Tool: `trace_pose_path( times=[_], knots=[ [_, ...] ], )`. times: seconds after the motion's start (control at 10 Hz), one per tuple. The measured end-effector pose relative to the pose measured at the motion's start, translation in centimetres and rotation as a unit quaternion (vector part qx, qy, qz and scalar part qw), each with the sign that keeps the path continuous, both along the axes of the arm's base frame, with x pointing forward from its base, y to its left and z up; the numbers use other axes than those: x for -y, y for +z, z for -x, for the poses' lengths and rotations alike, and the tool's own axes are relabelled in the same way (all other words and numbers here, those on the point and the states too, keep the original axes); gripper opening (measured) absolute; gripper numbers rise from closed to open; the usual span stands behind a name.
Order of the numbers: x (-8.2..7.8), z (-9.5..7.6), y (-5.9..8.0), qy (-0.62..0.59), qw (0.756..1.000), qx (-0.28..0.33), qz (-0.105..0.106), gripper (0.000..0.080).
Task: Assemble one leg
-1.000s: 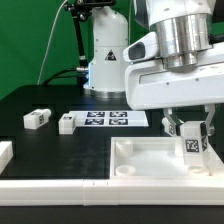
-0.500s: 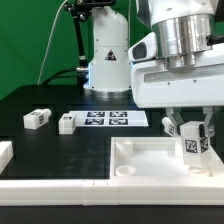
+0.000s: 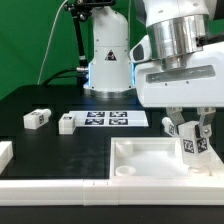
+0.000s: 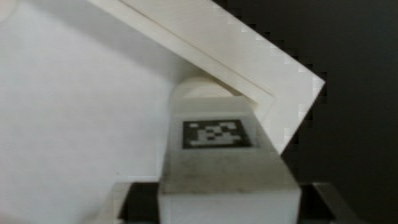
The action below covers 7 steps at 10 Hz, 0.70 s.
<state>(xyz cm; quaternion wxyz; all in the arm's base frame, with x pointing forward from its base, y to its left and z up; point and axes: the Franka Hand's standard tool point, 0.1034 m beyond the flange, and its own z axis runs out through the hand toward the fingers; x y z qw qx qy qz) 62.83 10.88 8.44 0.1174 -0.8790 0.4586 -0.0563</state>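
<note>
My gripper (image 3: 189,134) is shut on a white leg (image 3: 191,145) with a black-and-white tag. It holds the leg upright over the near right corner of the large white square panel (image 3: 140,160) with a raised rim. In the wrist view the leg (image 4: 221,140) runs from between the jaws to the panel's corner (image 4: 267,80); I cannot tell if it touches. Two more legs (image 3: 36,118) (image 3: 67,123) lie on the black table at the exterior view's left.
The marker board (image 3: 108,118) lies flat behind the panel. The white robot base (image 3: 108,55) stands at the back. A white part (image 3: 5,152) sits at the left edge. A white rail (image 3: 60,186) runs along the front.
The gripper with the leg has turned slightly in place. Nothing else has moved.
</note>
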Motion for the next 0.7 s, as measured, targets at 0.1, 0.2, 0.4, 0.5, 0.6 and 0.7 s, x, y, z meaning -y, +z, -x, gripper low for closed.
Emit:
trace_pose_path(
  times=[0.1,0.2,0.4,0.5,0.6,0.7],
  knots=[
    [-0.33,0.08,0.00,0.001,1.000,-0.001,-0.001,0.0395],
    [-1.07,0.25,-0.02,0.051,0.999,0.005,0.010,0.0533],
    [-0.91,0.33,-0.36,0.165,0.985,0.021,0.035,0.0642],
    [-0.78,0.38,-0.56,0.226,0.973,0.029,0.047,0.0642],
    [-0.68,0.43,-0.67,0.280,0.958,0.035,0.058,0.0647],
    [-0.28,0.35,-0.63,0.328,0.941,0.043,0.069,0.0647]
  ],
)
